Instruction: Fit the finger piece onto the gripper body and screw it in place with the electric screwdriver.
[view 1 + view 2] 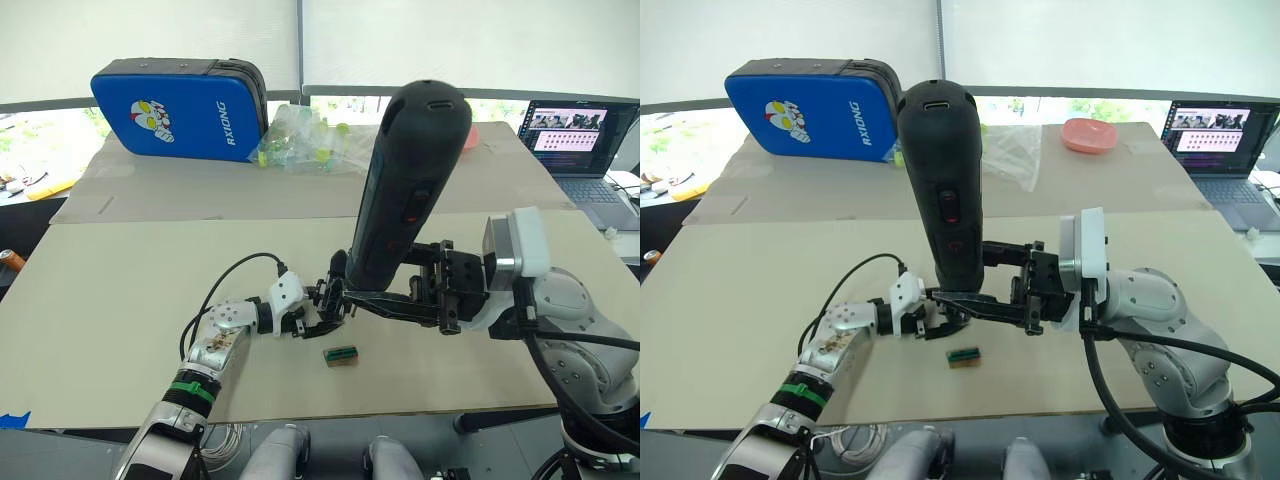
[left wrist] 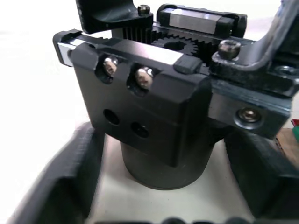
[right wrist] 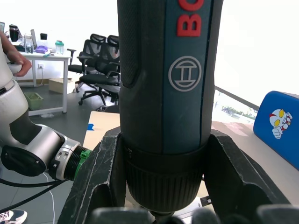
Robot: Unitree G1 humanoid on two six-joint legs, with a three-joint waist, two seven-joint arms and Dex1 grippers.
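Observation:
My right gripper [image 1: 350, 295] is shut on the electric screwdriver [image 1: 410, 180], a thick dark cylinder held nearly upright with its rounded end up. In the right wrist view both fingers [image 3: 96, 182] clamp its collar [image 3: 163, 182]. Its lower end stands directly over the gripper body [image 1: 322, 300], a black assembly on the table. My left gripper [image 1: 316, 315] is closing around the round base of the gripper body [image 2: 154, 116], whose block shows two screws and a gear. The finger piece is hidden or cannot be told apart from the body.
A small green-brown block [image 1: 341, 355] lies just in front of the grippers on the beige table [image 1: 120, 300]. At the back are a blue case [image 1: 180, 108], a clear plastic bag [image 1: 310, 140], a pink bowl [image 1: 1087, 134] and a laptop [image 1: 580, 135].

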